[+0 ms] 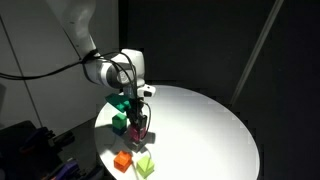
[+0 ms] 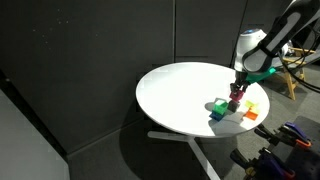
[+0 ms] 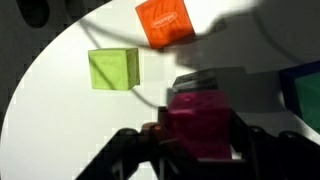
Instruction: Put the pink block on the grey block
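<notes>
The gripper [image 1: 141, 118] hung over the cluster of cubes near the rim of the round white desk [image 2: 180, 85]. In the wrist view, its fingers [image 3: 150, 140] were clamped on opposite side faces of the pink block [image 3: 198, 122], leaving the block's underside free to be seated. The grey block [image 3: 205, 80] showed directly past the pink block, partly covered by it. This suggested that the pink block was being lined up above it for stacking. Whether the two blocks were touching could not be determined.

The orange cube [image 3: 165, 22] and the yellow-green cube [image 3: 112, 70] lay apart from the grey block, out of the fingers' way. A green cube [image 1: 120, 122] stood close beside the gripper. The vertical approach probably served to keep the fingers from knocking this neighbour.
</notes>
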Available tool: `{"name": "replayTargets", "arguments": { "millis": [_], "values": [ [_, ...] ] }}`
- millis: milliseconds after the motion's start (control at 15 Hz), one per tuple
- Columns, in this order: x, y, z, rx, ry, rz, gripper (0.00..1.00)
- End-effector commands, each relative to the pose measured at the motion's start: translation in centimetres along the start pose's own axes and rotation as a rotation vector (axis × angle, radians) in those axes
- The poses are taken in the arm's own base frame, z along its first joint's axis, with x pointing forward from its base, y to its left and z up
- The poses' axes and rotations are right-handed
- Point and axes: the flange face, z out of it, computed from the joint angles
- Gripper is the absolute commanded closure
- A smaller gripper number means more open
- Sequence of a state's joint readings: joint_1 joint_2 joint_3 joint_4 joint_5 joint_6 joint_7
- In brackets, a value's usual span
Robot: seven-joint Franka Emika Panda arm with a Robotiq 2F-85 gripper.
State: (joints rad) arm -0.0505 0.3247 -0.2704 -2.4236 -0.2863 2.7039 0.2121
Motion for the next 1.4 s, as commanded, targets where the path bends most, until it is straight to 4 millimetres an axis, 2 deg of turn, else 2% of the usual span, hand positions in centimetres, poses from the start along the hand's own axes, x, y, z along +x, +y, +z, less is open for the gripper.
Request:
{"name": "replayTargets", "arguments": {
  "millis": [0, 1333],
  "values": [
    [0.6, 0.2, 0.0, -0.023, 0.009, 0.0, 0.67],
    [0.7, 0.0, 1.0, -0.037, -0.007, -0.009, 0.67]
  ]
}}
